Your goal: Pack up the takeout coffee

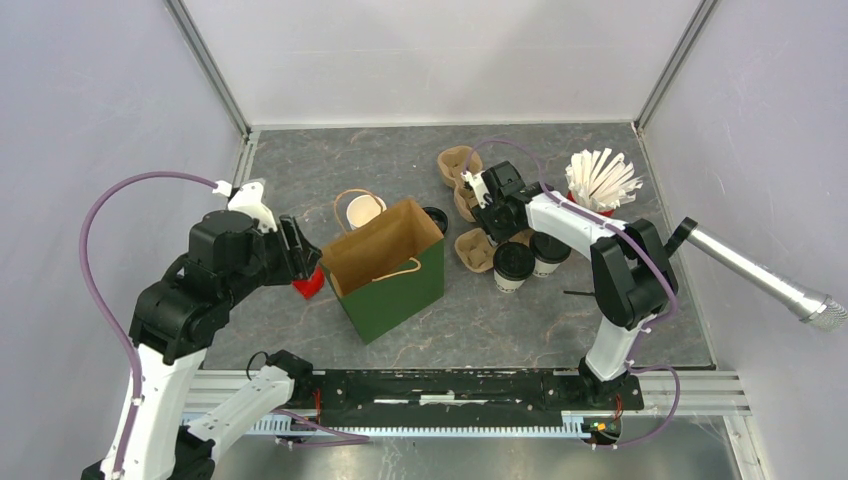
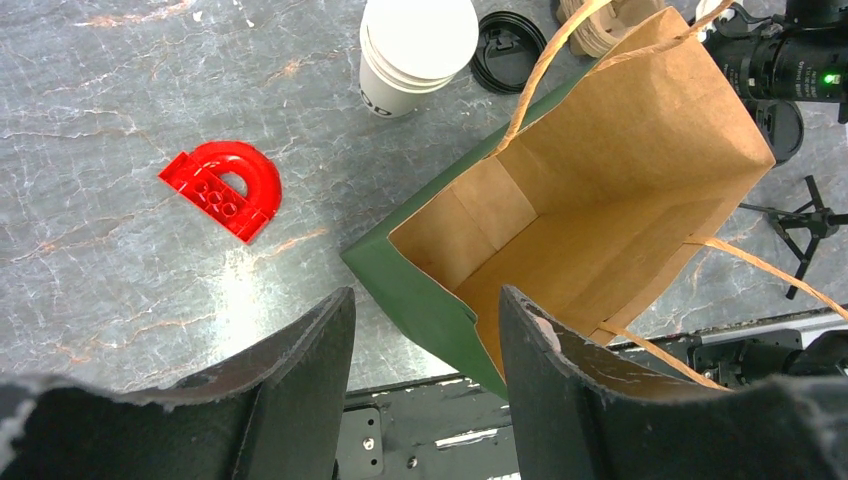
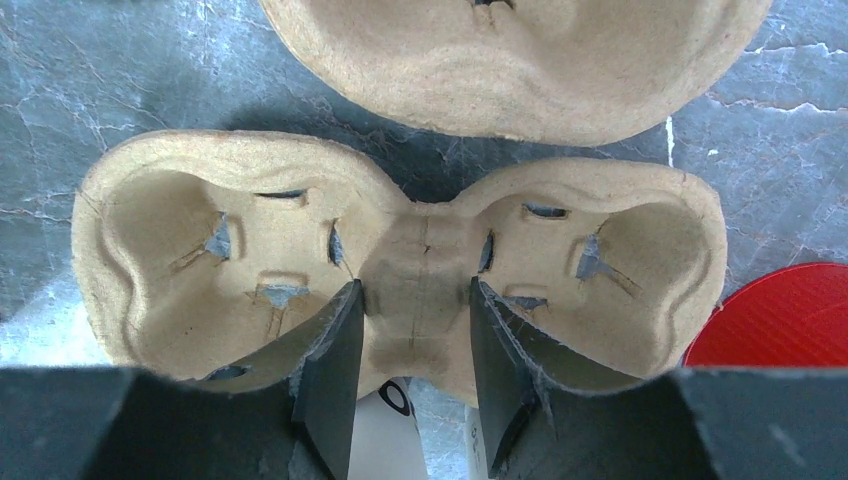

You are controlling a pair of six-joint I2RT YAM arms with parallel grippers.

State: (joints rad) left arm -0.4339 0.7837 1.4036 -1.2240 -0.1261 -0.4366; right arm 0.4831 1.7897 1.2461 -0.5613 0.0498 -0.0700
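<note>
so the takeout coffee [image 1: 513,262] isn't packed yet. It stands upright on the table with its black lid on, well outside the green paper bag [image 1: 395,290], off the bag's right side. A second lidded cup [image 1: 549,247] sits right against it, and from the top view I can't tell which one is meant, so I'm going with the one closer to the bag

the right gripper [image 3: 415,290] isn't on the cup at all. Its wrist cam shows the two fingers apart, straddling the narrow waist of a pulp cup carrier [image 3: 160,240], with another carrier [image 3: 520,70] just past it. They look very close to that waist, but I honestly can't tell if they're pinching it or only sitting either side of it

the bit that matters for the next move: the coffee is just beside that right gripper, a little toward the arm bases and a touch to the right of it. Its long axis is straight up, so I'd guess a side-on grab around the cup wall below the lid. The right arm is clearly the nearer one

the left gripper [image 2: 428,295] is over on the far side of the bag from the cup, fingers spread and gripping nothing, hovering at the bag's rim. The bag mouth is open and I can't see anything inside. A red block [image 2: 225,185] lies on the table to its left, not touching the bag

my worry: the two cups touch, so closing on one could easily knock the other
</note>
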